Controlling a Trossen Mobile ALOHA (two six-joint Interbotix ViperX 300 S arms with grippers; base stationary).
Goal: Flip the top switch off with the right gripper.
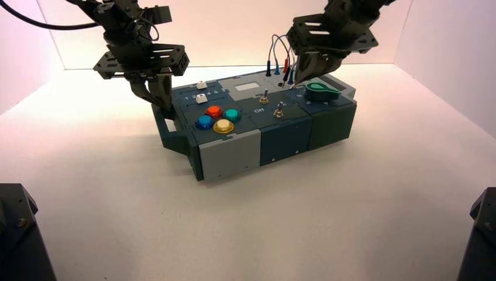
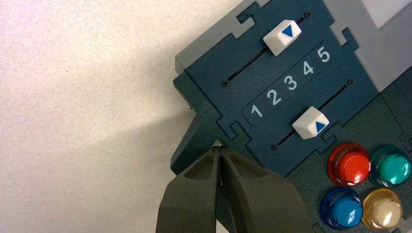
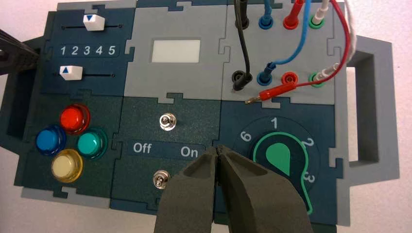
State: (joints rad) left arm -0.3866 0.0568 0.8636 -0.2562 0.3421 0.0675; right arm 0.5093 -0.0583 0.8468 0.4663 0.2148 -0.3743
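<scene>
Right pincer point(image 3: 217, 151), fingers pressed together, hovers beside the top switch point(image 3: 167, 121)

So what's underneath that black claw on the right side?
Under the right arm's black two-fingered tool, tips together, lies the dark blue panel beside the "On" lettering. The tiny silver top toggle switch stands uncovered. The panel beneath the fingers is only partly hidden.

I count one box point(image 3: 354, 204) under my arms. It carries four round buttons point(image 3: 75, 118), two white sliders point(image 3: 94, 22), two small toggle switches point(image 3: 166, 121), one green knob point(image 3: 279, 158), one pale display window point(image 3: 176, 50) and eight wire sockets point(image 3: 290, 77) in two rows beyond my right gripper point(image 3: 217, 151).
</scene>
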